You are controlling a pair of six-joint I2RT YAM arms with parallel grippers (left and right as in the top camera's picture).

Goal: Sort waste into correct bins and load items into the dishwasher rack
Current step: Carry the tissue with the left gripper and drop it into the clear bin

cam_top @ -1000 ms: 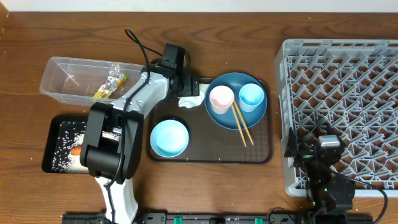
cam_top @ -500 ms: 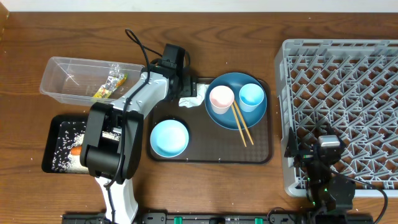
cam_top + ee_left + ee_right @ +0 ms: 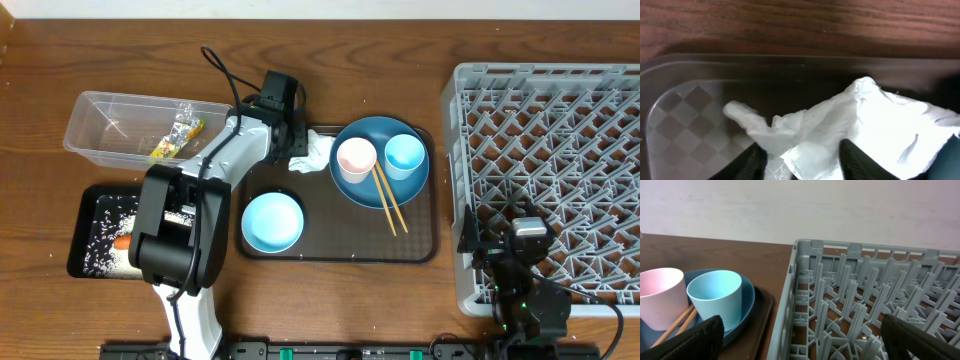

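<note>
The crumpled white tissue (image 3: 311, 153) (image 3: 840, 120) lies in the back left corner of the brown serving tray (image 3: 330, 247). My left gripper (image 3: 297, 150) (image 3: 802, 149) is down on it, both dark fingers closing on a fold of tissue between them. On the blue plate (image 3: 372, 188) stand a pink cup (image 3: 355, 158) and a light blue cup (image 3: 405, 155), with two chopsticks (image 3: 388, 200). A light blue bowl (image 3: 272, 222) sits on the tray's front left. My right gripper (image 3: 805, 337) is open over the grey rack's (image 3: 560, 150) front left corner, holding nothing.
A clear tub (image 3: 105, 125) at the back left holds a yellow-green wrapper (image 3: 178, 135). In front of it, a black tray (image 3: 88, 255) holds rice grains (image 3: 100, 225) and a carrot (image 3: 122, 241). A black cable (image 3: 222, 68) loops behind the left arm.
The left gripper's jaws have narrowed onto the tissue, which is bunched up a little. Neither arm has shifted place.
</note>
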